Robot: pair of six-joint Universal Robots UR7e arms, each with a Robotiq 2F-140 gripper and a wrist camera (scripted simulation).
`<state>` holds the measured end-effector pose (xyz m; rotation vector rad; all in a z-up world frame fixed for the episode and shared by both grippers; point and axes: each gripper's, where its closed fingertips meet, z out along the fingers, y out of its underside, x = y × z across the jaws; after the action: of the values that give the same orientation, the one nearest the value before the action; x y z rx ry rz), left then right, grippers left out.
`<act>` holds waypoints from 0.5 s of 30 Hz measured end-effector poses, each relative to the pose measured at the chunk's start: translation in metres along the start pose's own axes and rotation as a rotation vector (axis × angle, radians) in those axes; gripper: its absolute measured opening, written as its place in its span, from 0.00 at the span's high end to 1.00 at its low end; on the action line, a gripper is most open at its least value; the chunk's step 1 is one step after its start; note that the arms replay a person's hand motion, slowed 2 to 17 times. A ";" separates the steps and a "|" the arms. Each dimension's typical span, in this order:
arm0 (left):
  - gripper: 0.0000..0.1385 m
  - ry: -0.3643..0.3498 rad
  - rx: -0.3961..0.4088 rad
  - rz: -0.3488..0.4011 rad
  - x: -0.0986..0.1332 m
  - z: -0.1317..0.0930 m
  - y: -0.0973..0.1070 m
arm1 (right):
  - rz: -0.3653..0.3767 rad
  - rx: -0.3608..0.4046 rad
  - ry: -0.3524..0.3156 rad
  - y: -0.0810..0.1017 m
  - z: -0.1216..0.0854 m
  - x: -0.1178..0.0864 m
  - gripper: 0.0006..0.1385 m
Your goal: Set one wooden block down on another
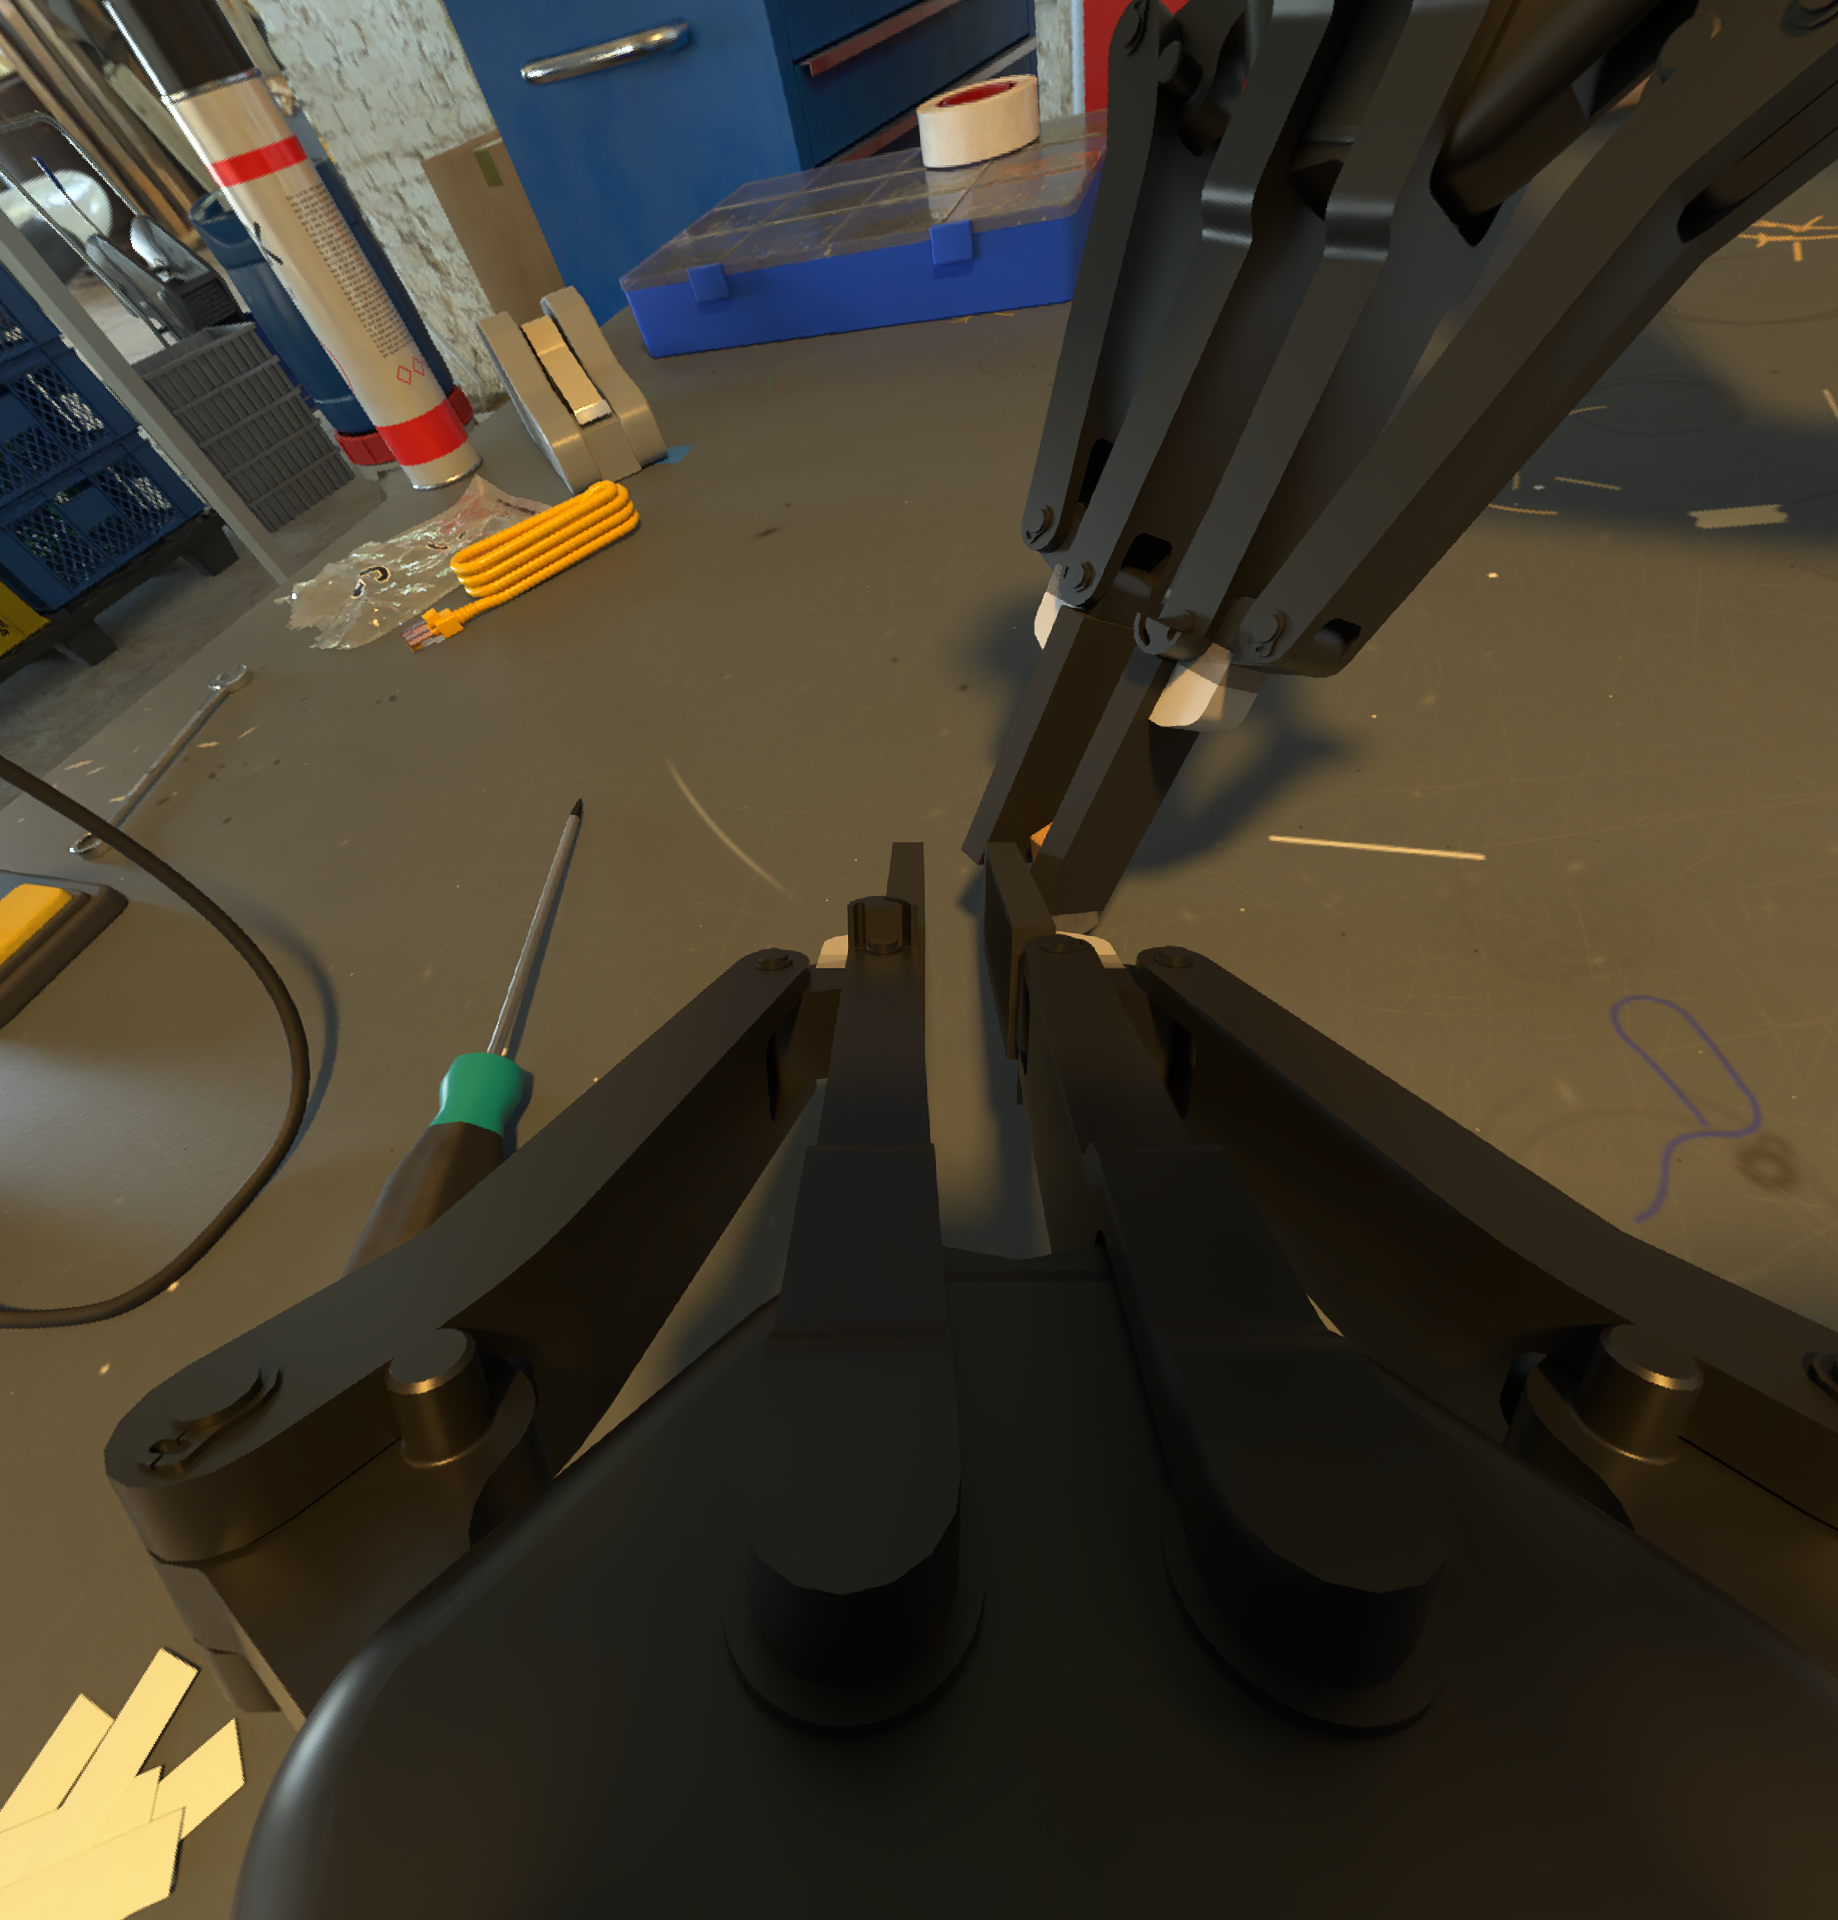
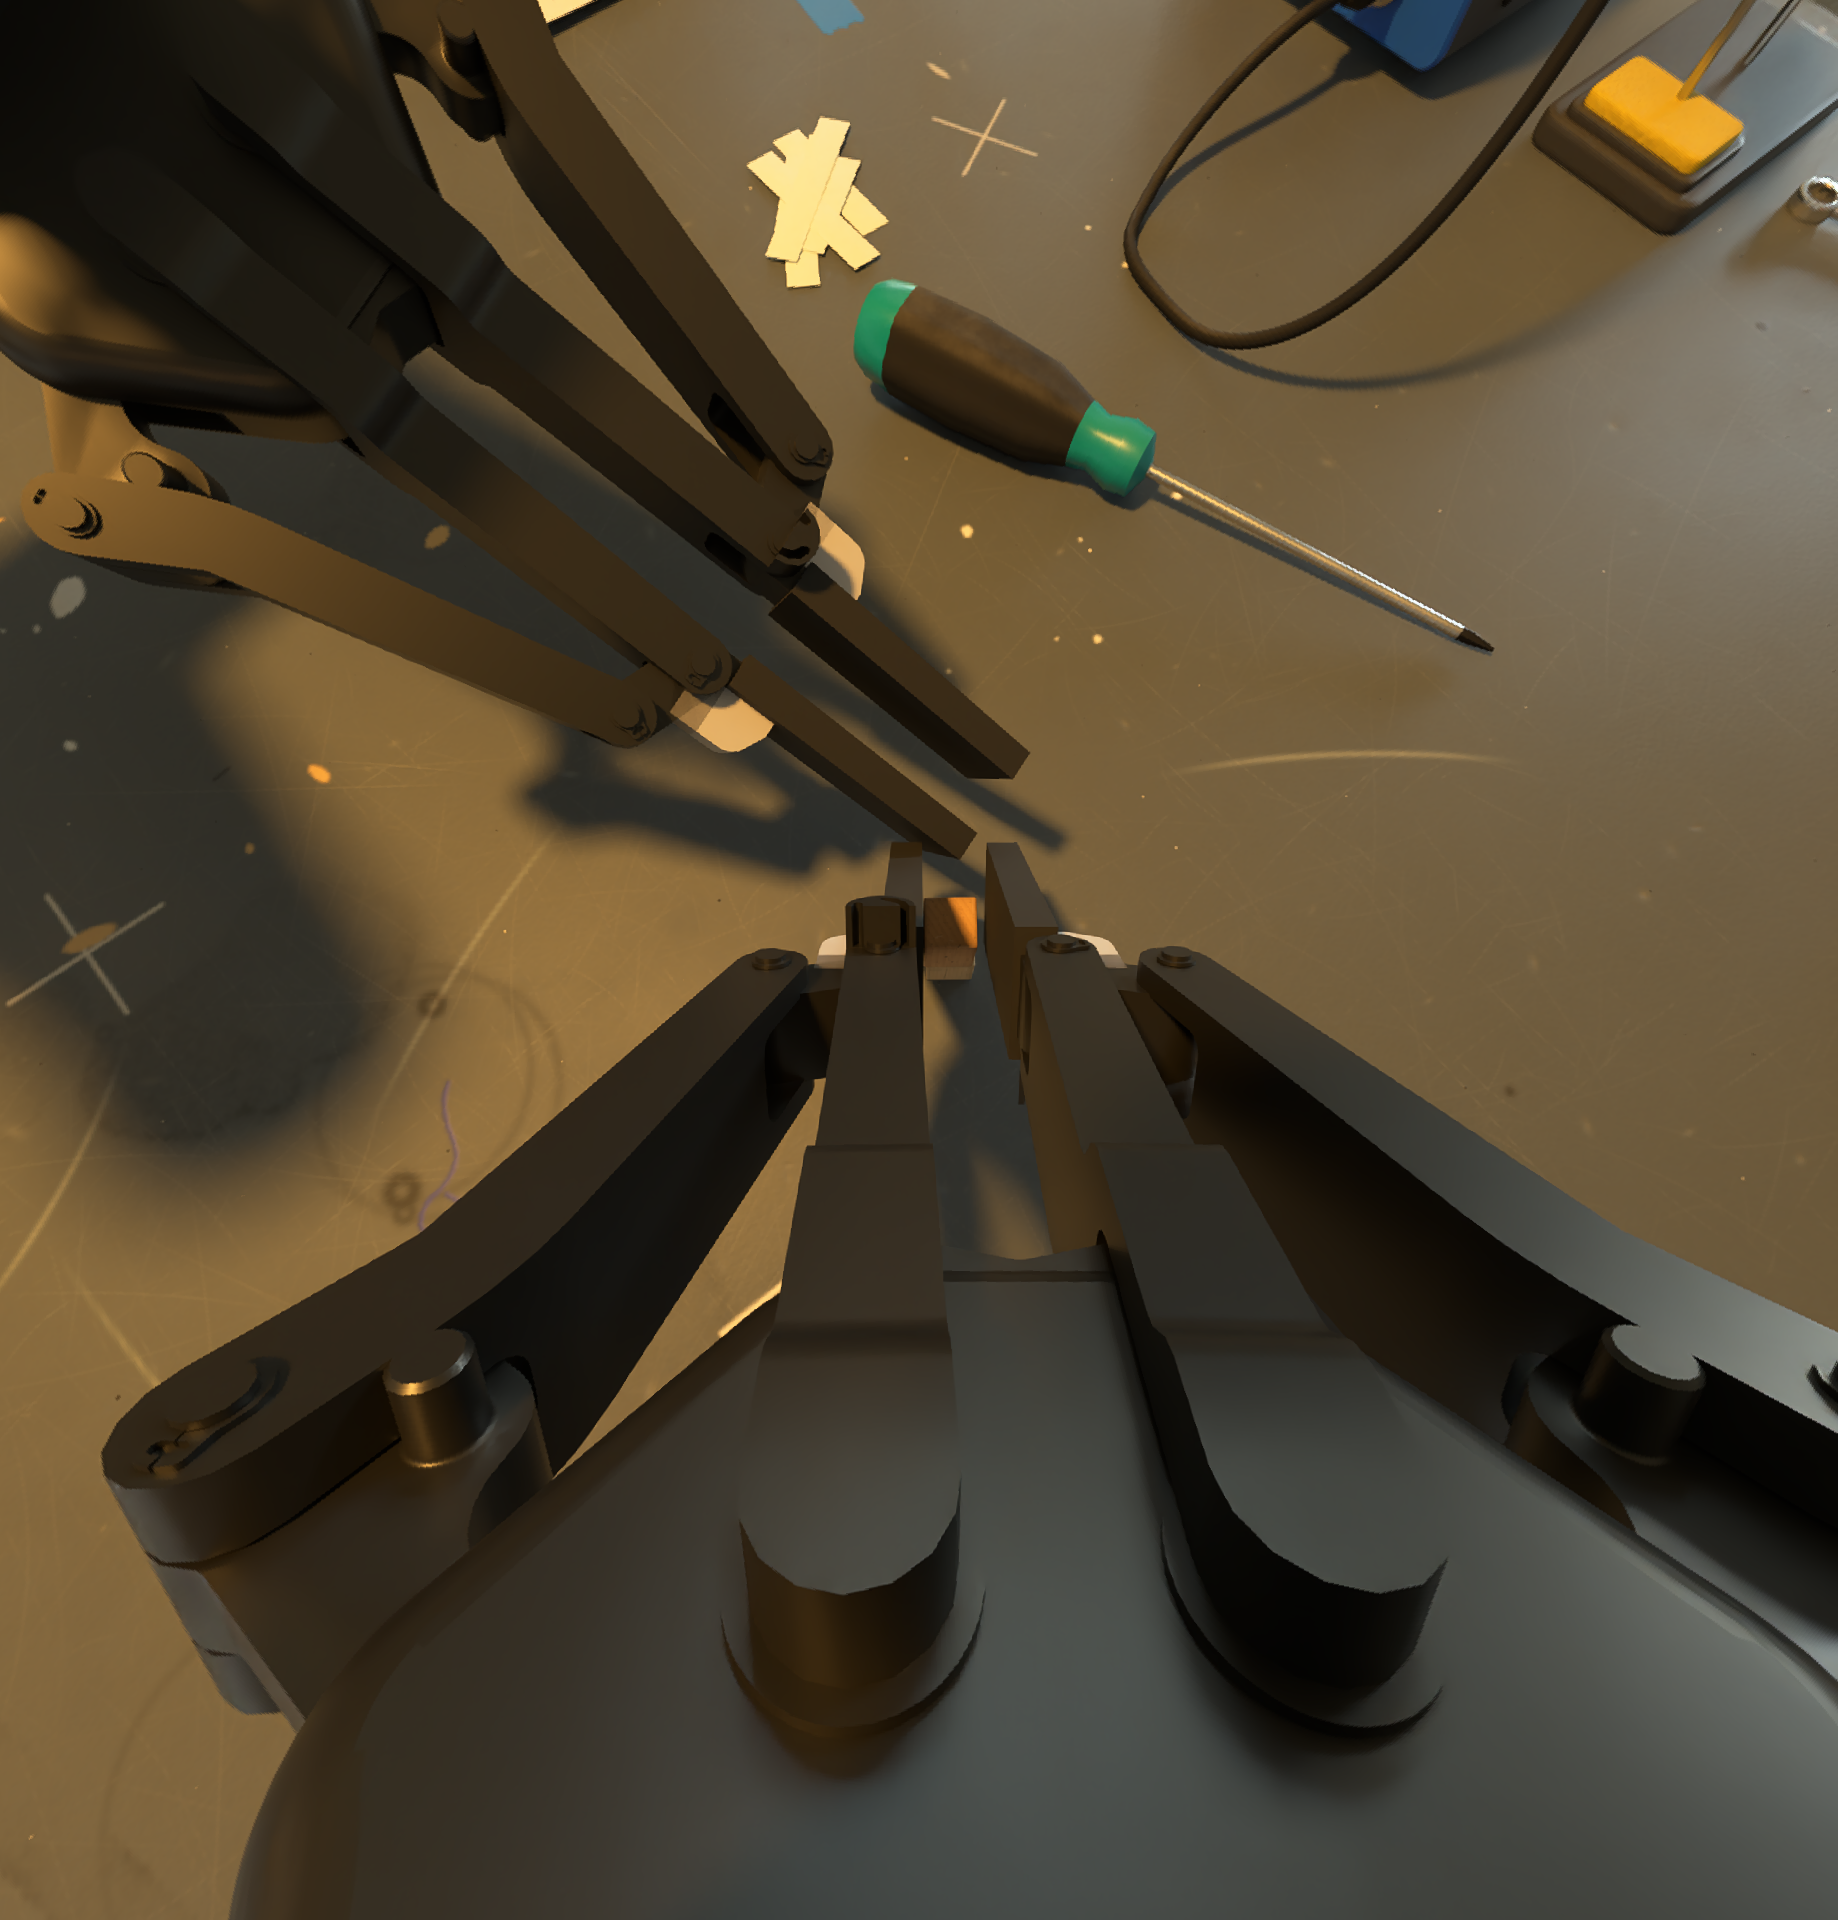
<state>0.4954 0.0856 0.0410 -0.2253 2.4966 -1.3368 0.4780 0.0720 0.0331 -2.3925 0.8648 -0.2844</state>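
Observation:
A small wooden block (image 2: pixel 951 935) sits between the fingers of my right gripper (image 2: pixel 951 862), which is shut on it just above the dark table (image 2: pixel 1414 935). In the left wrist view only an orange sliver of the block (image 1: pixel 1040 834) shows between the right gripper's (image 1: pixel 1034 873) fingers. My left gripper (image 1: pixel 956 868) has its jaws a narrow gap apart with nothing between them. Its tips (image 2: pixel 972 805) nearly touch the right gripper's tips. No second block is in view.
A green-and-black screwdriver (image 1: pixel 499 1039) (image 2: pixel 1008 384) lies left of the grippers. A black cable (image 1: pixel 271 987), a wrench (image 1: pixel 167 758), a yellow coiled cord (image 1: pixel 546 545), a blue case (image 1: pixel 863 260) with a tape roll (image 1: pixel 977 120) and paper strips (image 2: pixel 816 203) lie around.

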 end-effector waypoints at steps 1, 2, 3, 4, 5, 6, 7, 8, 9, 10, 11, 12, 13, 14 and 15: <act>0.89 0.000 0.000 0.000 0.000 0.000 0.000 | 0.000 0.000 0.000 0.000 0.000 0.000 0.88; 0.89 0.000 0.000 -0.001 0.000 0.000 0.000 | 0.000 0.001 0.000 0.000 0.000 0.000 0.88; 0.89 0.001 0.000 -0.001 0.000 0.000 0.000 | 0.000 0.001 0.000 0.000 0.000 0.000 0.88; 0.89 0.001 0.000 -0.001 0.000 0.000 0.000 | 0.001 0.001 0.000 0.000 0.000 0.000 0.88; 0.89 0.001 0.000 -0.002 0.000 0.000 0.000 | 0.001 0.001 0.000 0.000 0.000 0.000 0.88; 0.89 0.001 0.000 -0.002 0.000 0.000 0.000 | 0.001 0.001 0.000 0.000 0.000 0.000 0.88; 0.89 0.001 0.000 -0.003 0.000 0.000 0.000 | 0.001 0.001 0.000 0.000 0.000 0.000 0.88; 0.89 0.002 0.000 -0.003 0.000 0.000 0.000 | 0.001 0.002 0.000 0.000 0.000 0.000 0.88; 0.89 0.002 0.000 -0.003 0.000 0.000 0.000 | 0.001 0.002 0.000 0.000 0.000 0.000 0.88; 0.89 0.002 0.000 -0.004 0.000 0.000 0.000 | 0.001 0.002 0.001 0.000 -0.001 0.000 0.88; 0.89 0.002 0.000 -0.004 0.001 0.000 0.000 | 0.001 0.002 0.001 0.000 -0.001 0.000 0.88; 0.89 0.002 0.000 -0.004 0.001 0.001 0.000 | 0.001 0.002 0.001 0.000 -0.001 0.000 0.88; 0.88 0.002 0.000 -0.004 0.001 0.001 0.000 | 0.002 0.003 0.001 0.000 -0.001 0.000 0.87; 0.88 0.002 0.000 -0.005 0.001 0.001 0.000 | 0.002 0.003 0.001 0.000 -0.001 0.000 0.87; 0.88 0.002 0.000 -0.005 0.001 0.001 0.000 | 0.002 0.003 0.001 0.000 -0.001 0.000 0.87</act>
<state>0.4948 0.0851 0.0403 -0.2305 2.4995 -1.3394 0.4773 0.0715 0.0343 -2.3889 0.8671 -0.2863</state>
